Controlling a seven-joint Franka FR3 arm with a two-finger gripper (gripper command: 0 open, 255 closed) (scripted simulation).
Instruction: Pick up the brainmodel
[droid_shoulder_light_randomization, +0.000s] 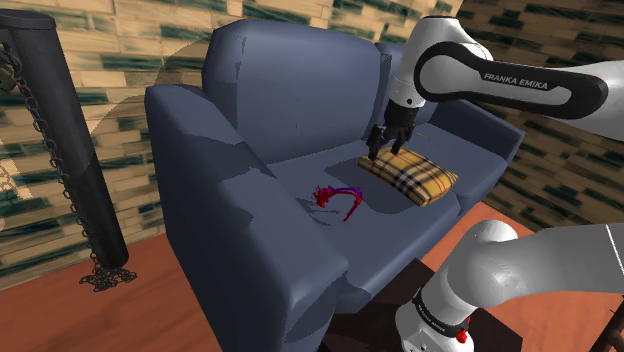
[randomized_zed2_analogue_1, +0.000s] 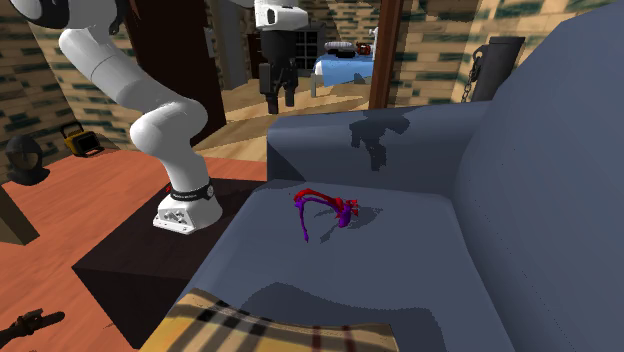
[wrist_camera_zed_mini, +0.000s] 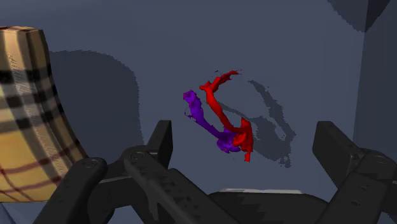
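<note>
Your end effector (droid_shoulder_light_randomization: 386, 145) hung open over the blue sofa (droid_shoulder_light_randomization: 290, 165), its two black fingers (wrist_camera_zed_mini: 162, 137) standing well apart with nothing between the pads. The brainmodel (wrist_camera_zed_mini: 243, 137) lay on the seat cushion ahead of and below the end effector, lined up roughly between the fingers but clear of both. A plaid pillow (droid_shoulder_light_randomization: 412, 176) rested on the same seat, closer to the end effector than the brainmodel and off to one finger's side.

You should have judged the brainmodel as light and awkward: it looked like a few thin curved strands, red and purple, joined at one thicker knot. It probably weighed almost nothing, so lifting was not the worry. The strands seemed narrow enough to slip past the pads or snap under a hard squeeze, and the soft cushion beneath would give as you pressed down. Your best hold looked to be the knot where red and purple met, with the fingers closing across it rather than along a strand.
</note>
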